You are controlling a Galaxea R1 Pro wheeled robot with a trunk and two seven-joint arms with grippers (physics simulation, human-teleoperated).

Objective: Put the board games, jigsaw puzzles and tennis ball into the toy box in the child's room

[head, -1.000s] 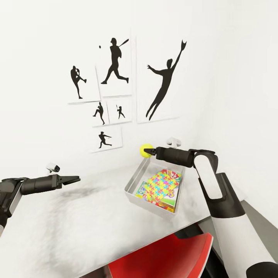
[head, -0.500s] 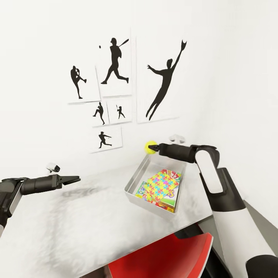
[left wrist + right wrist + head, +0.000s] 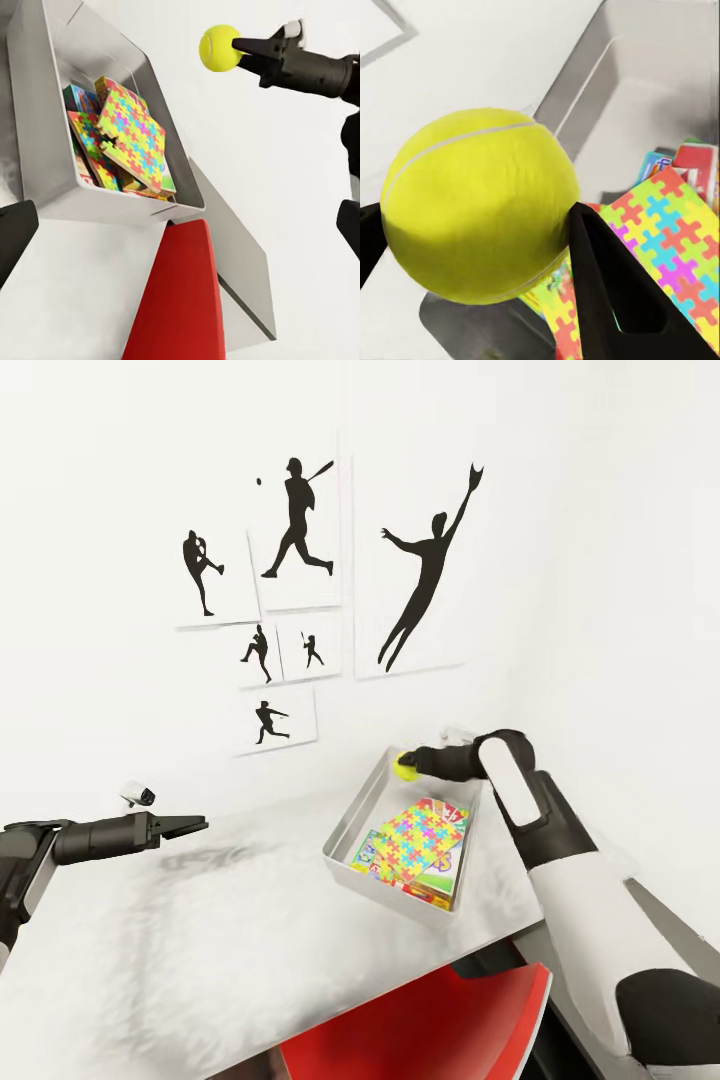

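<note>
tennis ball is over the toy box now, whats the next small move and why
Probably open the right tool and let the tennis ball drop, perhaps after easing down slightly. The ball is clamped between its fingers above the far end of the toy box, with the jigsaw puzzles below, so it should land inside.

Ahead of me, black baseball-player silhouette pictures [image 3: 300, 595] hang clustered on the white wall [image 3: 600, 510]. Down low, a glossy red chair [image 3: 420, 1025] sits tucked against the desk edge, right below me.
</note>
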